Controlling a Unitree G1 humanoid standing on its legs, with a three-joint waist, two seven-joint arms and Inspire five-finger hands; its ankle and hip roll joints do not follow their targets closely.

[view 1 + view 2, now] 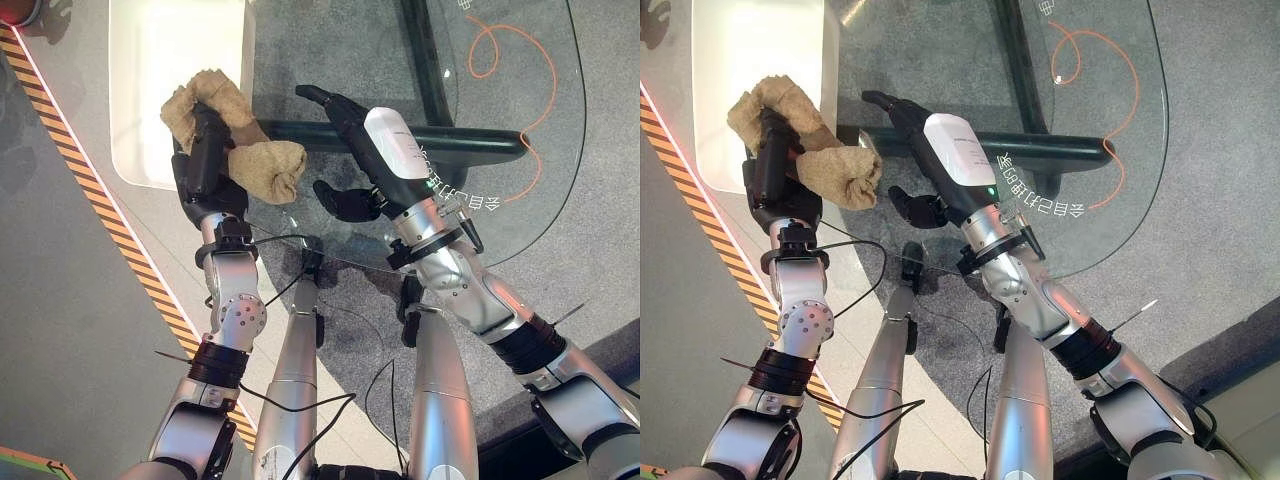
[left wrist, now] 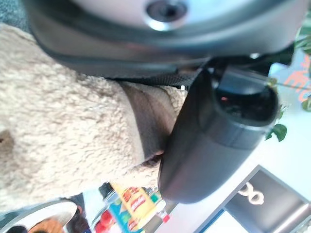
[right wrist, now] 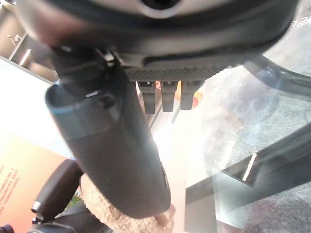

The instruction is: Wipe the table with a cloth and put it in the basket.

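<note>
A tan fluffy cloth (image 1: 268,165) is bunched in my left hand above the glass table (image 1: 330,60). My left hand (image 1: 207,160) holds its middle with fingers curled into it, and the cloth bulges out on both sides. Up close, the left wrist view has the cloth (image 2: 58,136) pressed against the thumb (image 2: 209,141). My right hand (image 1: 352,118) hovers over the glass just right of the cloth, fingers straight and holding nothing, thumb (image 1: 345,200) apart. In the right wrist view the cloth (image 3: 131,221) shows past the right thumb (image 3: 112,145).
A white basket stands at the table's left end. Dark frame bars (image 1: 470,140) run under the glass, and an orange printed line loops across it. Yellow-black striped tape (image 1: 100,200) runs along the floor to the left.
</note>
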